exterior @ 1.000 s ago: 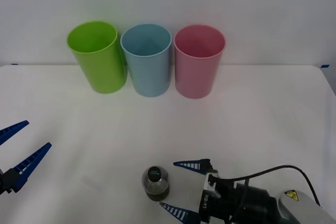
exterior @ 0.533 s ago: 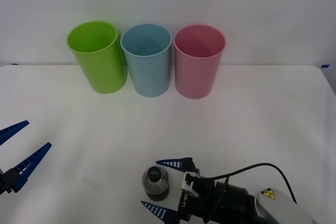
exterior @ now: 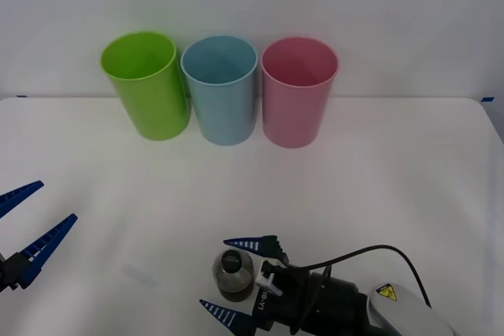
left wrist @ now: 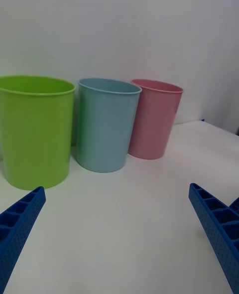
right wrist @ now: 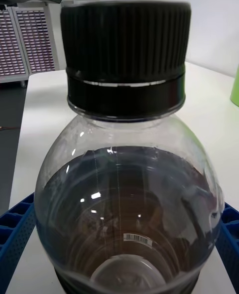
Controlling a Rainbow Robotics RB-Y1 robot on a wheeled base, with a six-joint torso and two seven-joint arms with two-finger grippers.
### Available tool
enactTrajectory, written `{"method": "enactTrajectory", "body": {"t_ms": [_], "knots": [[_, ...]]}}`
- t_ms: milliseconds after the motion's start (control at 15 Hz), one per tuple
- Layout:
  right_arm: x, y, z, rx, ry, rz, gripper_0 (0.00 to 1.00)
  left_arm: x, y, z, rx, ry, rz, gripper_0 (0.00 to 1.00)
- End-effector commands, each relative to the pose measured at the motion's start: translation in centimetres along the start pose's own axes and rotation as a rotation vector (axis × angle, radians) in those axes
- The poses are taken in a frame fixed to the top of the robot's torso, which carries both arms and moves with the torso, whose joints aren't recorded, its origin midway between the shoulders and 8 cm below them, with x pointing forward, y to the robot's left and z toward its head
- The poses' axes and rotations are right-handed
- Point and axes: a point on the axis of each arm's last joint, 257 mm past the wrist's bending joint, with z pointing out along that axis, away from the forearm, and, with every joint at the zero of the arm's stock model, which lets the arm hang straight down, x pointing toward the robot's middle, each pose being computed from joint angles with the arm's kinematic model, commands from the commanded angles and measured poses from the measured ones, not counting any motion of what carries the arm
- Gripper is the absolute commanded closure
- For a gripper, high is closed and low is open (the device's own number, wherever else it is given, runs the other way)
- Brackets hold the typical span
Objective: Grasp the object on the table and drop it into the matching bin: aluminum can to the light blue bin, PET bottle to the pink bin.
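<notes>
White table [exterior: 394, 179] carries the PET bottle [exterior: 234, 275] upright between the right gripper [exterior: 236, 278]'s wide-spread fingers; grasping is underway; next, close, lift toward the pink bin [exterior: 298, 101] far ahead; left gripper [exterior: 27, 230] idles open.

The PET bottle [right wrist: 127, 174] has its base cut off by the right wrist view's edge, blocking the table beyond.

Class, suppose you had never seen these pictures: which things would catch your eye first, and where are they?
Three bright bins stand in a row at the table's far edge: lime green bin, light blue bin, pink bin. Near the front edge, the right pincer sits open around a small dark-capped PET bottle. The left pincer waits open at the left.
</notes>
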Motion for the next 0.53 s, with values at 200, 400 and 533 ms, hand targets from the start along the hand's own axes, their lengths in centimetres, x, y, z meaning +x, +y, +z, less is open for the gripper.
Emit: {"method": "enactTrajectory", "body": {"t_ms": [200, 400, 533], "knots": [[0.12, -0.04, -0.06, 0.001, 0.003, -0.003, 0.81, 0.00, 0.00, 0.00, 0.000, 0.000, 0.000, 0.00], [0.07, -0.18, 0.01, 0.007, 0.003, -0.002, 1.00, 0.00, 0.00, 0.00, 0.000, 0.000, 0.000, 0.00], [0.12, -0.29, 0.00, 0.011, 0.005, -0.004, 1.00, 0.00, 0.00, 0.00, 0.000, 0.000, 0.000, 0.00]]}}
